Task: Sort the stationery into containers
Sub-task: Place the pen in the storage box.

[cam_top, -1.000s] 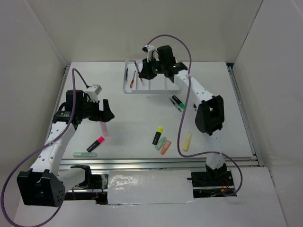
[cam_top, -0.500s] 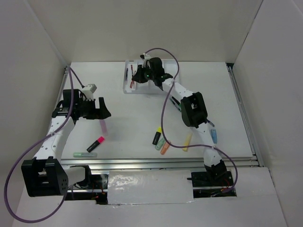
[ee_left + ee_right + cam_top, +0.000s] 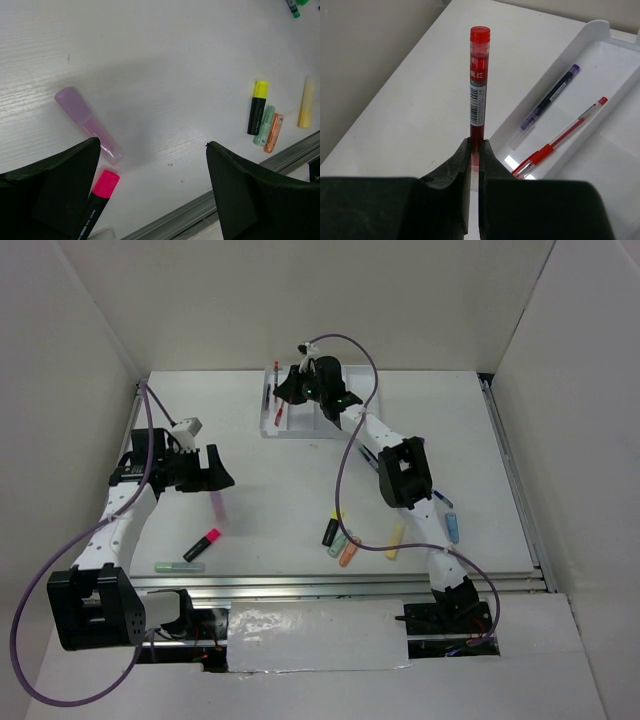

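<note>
A white desk (image 3: 280, 490) is sitting between plain white walls (image 3: 300, 300). The right pincer (image 3: 474, 150) is clamping a red pen (image 3: 479, 85) by the left end of the white tray (image 3: 600, 30), where two pens (image 3: 550, 102) are lying. The left pincer (image 3: 152, 146) is gaping wide above a lilac marker (image 3: 87, 125) and a pink-capped highlighter (image 3: 97, 200).

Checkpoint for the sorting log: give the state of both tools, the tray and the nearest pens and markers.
left tool, open, empty.
right tool, shut on red pen.
red pen, capped, clamped at one end.
white tray, holds purple pen and slim red pen.
lilac marker, capped, loose on table.
pink-capped highlighter, capped, loose on table.
yellow-capped highlighter, capped, loose on table.
</note>
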Controlling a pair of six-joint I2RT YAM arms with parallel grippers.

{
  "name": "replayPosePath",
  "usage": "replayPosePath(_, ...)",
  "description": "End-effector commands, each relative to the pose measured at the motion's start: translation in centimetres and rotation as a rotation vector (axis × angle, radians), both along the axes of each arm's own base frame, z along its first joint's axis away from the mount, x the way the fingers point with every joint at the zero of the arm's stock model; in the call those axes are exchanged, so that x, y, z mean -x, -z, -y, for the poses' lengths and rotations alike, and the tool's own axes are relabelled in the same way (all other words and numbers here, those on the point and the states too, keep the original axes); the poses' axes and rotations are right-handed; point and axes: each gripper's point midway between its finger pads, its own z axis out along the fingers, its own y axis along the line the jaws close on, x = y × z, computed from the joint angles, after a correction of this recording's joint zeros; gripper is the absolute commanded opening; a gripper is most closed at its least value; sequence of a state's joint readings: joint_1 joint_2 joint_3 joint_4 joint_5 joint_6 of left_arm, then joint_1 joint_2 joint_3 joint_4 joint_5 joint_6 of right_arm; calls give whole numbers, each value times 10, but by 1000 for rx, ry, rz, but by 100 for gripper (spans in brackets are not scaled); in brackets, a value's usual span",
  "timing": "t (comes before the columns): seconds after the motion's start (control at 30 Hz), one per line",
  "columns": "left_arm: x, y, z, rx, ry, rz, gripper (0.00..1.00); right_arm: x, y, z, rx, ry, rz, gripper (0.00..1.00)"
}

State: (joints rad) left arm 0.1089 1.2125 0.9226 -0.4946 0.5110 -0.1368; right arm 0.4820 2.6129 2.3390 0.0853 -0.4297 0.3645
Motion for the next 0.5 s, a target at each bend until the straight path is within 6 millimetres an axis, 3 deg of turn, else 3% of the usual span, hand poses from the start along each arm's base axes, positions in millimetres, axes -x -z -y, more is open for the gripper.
replayPosePath(0.0,-5,-3,3,32,11,16,99,-8,-31,-6,-63,14,76,2)
replayPosePath(0.2,-5,-3,2,30,8,13,99,-12,-31,-3,-70,30,65,11)
replayPosePath(0.4,-6,-1,2,30,10,7,99,-13,-30,-3,-71,41,58,34)
replayPosePath(0.47,-6,-1,1,31,8,3,99,-14,-31,-3,-71,44,60,37)
